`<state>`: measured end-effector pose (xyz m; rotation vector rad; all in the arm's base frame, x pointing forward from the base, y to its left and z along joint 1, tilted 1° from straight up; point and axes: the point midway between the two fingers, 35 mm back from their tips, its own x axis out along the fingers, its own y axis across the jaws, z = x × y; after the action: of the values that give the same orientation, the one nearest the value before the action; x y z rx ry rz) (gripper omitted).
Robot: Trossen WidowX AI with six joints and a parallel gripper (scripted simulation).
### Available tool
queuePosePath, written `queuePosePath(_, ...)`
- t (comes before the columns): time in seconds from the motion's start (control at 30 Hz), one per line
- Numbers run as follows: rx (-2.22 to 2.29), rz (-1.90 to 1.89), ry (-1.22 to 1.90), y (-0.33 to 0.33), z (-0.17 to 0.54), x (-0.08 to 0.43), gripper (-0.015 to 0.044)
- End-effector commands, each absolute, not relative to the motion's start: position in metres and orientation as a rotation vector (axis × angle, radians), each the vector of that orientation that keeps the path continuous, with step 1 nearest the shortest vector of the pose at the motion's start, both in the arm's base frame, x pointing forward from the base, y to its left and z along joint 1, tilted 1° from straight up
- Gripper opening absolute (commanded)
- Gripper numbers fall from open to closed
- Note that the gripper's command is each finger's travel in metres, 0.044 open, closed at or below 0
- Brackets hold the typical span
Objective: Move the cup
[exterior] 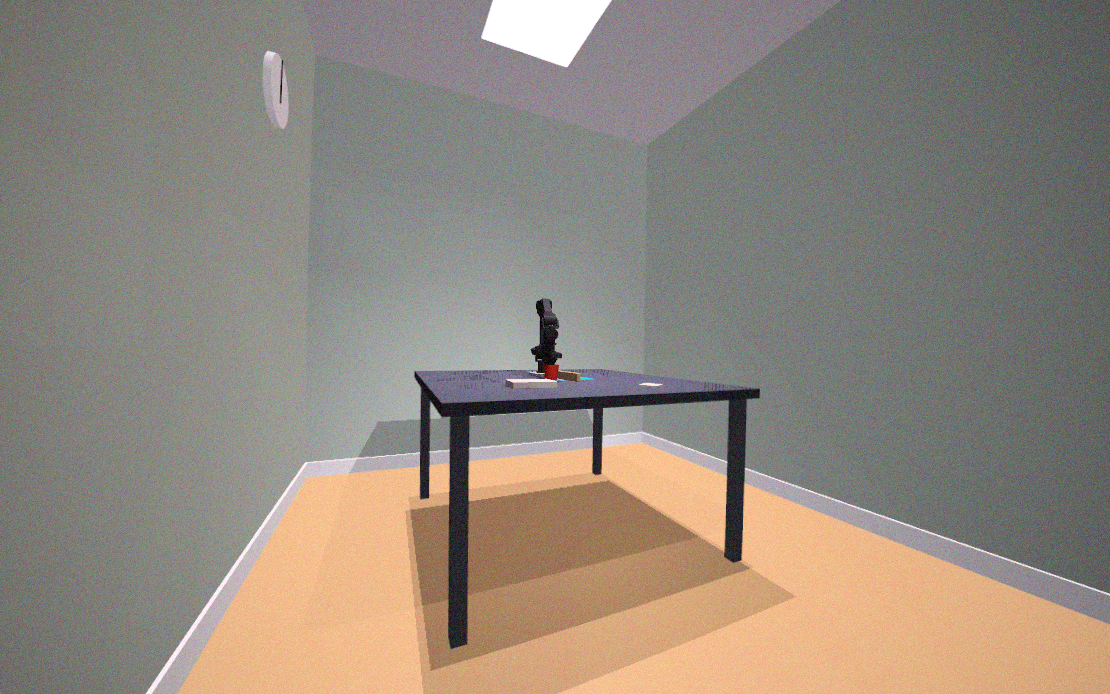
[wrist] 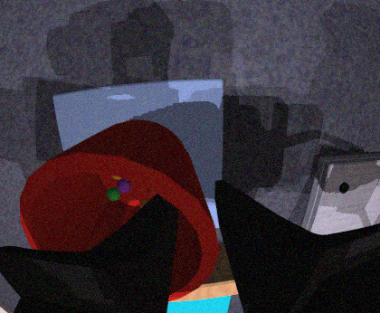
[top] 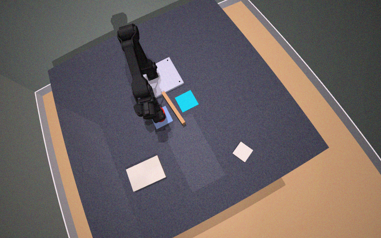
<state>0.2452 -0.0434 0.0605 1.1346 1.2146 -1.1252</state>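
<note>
The red cup point(top: 163, 111) point(exterior: 551, 371) point(wrist: 154, 140) stands upright on the blue pad point(top: 168, 118) point(wrist: 90, 110). In the wrist view several marbles lie inside it, among them a green marble point(wrist: 113, 194) and a purple marble point(wrist: 124, 185); one finger hides part of the inside. My gripper point(wrist: 194, 190) straddles the cup's near wall, one finger over the inside and the other outside. The fingers stand partly apart, with a gap around the thin wall, so it is not gripped. The cyan pad point(top: 186, 101) point(exterior: 587, 379) point(wrist: 199, 306) has nothing on it.
A wooden bar point(top: 173, 107) point(exterior: 572, 375) point(wrist: 213, 289) lies between the two pads. The pale base plate point(top: 170, 73) point(wrist: 339, 219) is under the arm. A flat white block point(top: 146, 173) point(exterior: 531, 383) and a small white tile point(top: 242, 151) point(exterior: 650, 384) lie farther off.
</note>
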Motion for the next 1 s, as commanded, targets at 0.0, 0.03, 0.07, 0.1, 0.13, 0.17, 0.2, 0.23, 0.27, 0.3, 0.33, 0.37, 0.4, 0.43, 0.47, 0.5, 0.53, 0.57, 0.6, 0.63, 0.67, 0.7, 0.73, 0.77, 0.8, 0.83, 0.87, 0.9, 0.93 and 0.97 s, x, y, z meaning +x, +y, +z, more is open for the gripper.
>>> queuePosePath(0.0,1.135,-1.124,1.214,-0.043,0.061,0.245,0.0029)
queuePosePath(0.03,1.135,-1.124,1.214,-0.043,0.061,0.245,0.0023)
queuePosePath(0.07,1.135,-1.124,1.214,-0.043,0.061,0.245,0.0016)
queuePosePath(0.1,1.135,-1.124,1.214,-0.043,0.061,0.245,0.0009)
queuePosePath(0.13,1.135,-1.124,1.214,-0.043,0.061,0.245,0.0003)
queuePosePath(0.17,1.135,-1.124,1.214,-0.043,0.061,0.245,0.0)
queuePosePath(0.2,1.135,-1.124,1.214,-0.043,0.061,0.245,0.0)
queuePosePath(0.23,1.135,-1.124,1.214,-0.043,0.061,0.245,0.0)
queuePosePath(0.27,1.135,-1.124,1.214,-0.043,0.061,0.245,0.0)
queuePosePath(0.3,1.135,-1.124,1.214,-0.043,0.061,0.245,0.0)
queuePosePath(0.33,1.135,-1.124,1.214,-0.043,0.062,0.246,0.0)
queuePosePath(0.37,1.135,-1.124,1.214,-0.043,0.064,0.246,0.0)
queuePosePath(0.4,1.135,-1.124,1.214,-0.043,0.065,0.246,0.0)
queuePosePath(0.43,1.136,-1.124,1.214,-0.043,0.068,0.246,0.0)
queuePosePath(0.47,1.136,-1.124,1.214,-0.043,0.07,0.246,0.0)
queuePosePath(0.5,1.136,-1.124,1.214,-0.043,0.073,0.246,0.0)
queuePosePath(0.53,1.136,-1.124,1.215,-0.043,0.076,0.247,0.0)
queuePosePath(0.57,1.136,-1.124,1.215,-0.043,0.08,0.247,0.0)
queuePosePath(0.6,1.136,-1.124,1.215,-0.043,0.083,0.247,0.0)
queuePosePath(0.63,1.137,-1.124,1.215,-0.043,0.086,0.247,0.0)
queuePosePath(0.67,1.137,-1.124,1.216,-0.043,0.089,0.247,0.0)
queuePosePath(0.7,1.137,-1.125,1.216,-0.043,0.092,0.247,0.0)
queuePosePath(0.73,1.137,-1.125,1.216,-0.043,0.095,0.247,0.0)
queuePosePath(0.77,1.137,-1.125,1.216,-0.043,0.098,0.246,0.0)
queuePosePath(0.8,1.137,-1.125,1.216,-0.043,0.1,0.246,0.0)
queuePosePath(0.83,1.137,-1.125,1.217,-0.043,0.103,0.246,0.0)
queuePosePath(0.87,1.138,-1.125,1.217,-0.043,0.106,0.246,0.0)
queuePosePath(0.9,1.138,-1.125,1.217,-0.043,0.109,0.246,0.0)
queuePosePath(0.93,1.138,-1.125,1.217,-0.043,0.112,0.246,0.0)
queuePosePath(0.97,1.138,-1.125,1.218,-0.043,0.115,0.246,0.0)
